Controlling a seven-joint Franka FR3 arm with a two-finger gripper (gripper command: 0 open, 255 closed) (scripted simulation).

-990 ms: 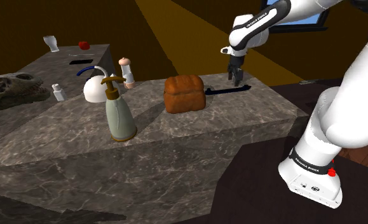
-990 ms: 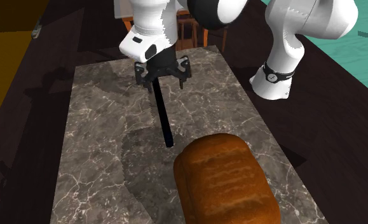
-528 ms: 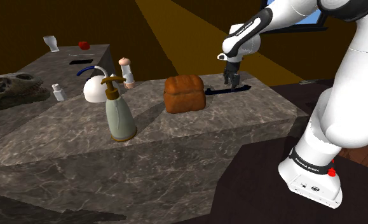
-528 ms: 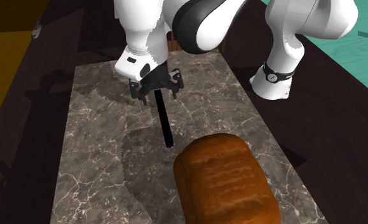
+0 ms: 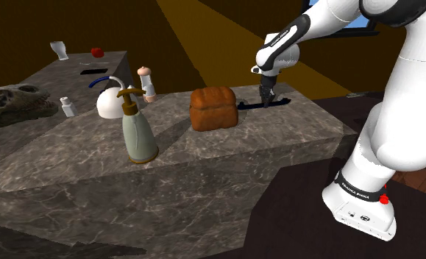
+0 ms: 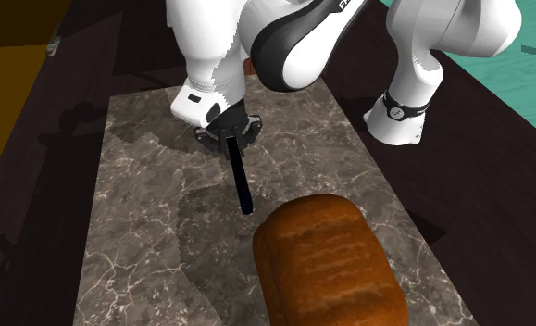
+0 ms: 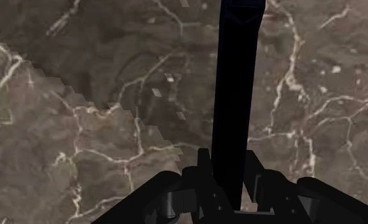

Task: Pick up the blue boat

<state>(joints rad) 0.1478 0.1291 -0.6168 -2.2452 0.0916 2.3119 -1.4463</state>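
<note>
the gripper [image 5: 265, 98] had dropped lower to the counter [image 5: 204, 151], its fingers drawn in and pinching the boat [image 6: 241, 181] near its middle. the boat, long, thin and very dark, lay flat on the marbled top, one end near the loaf [image 6: 326, 264].

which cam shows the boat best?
Second exterior view: part of the boat shows on the marble, from the hand almost to the bread. Shoulder view gives a thin dark sliver beside the bread. Wrist view shows it close, running from the hand, far end cut off.
</note>
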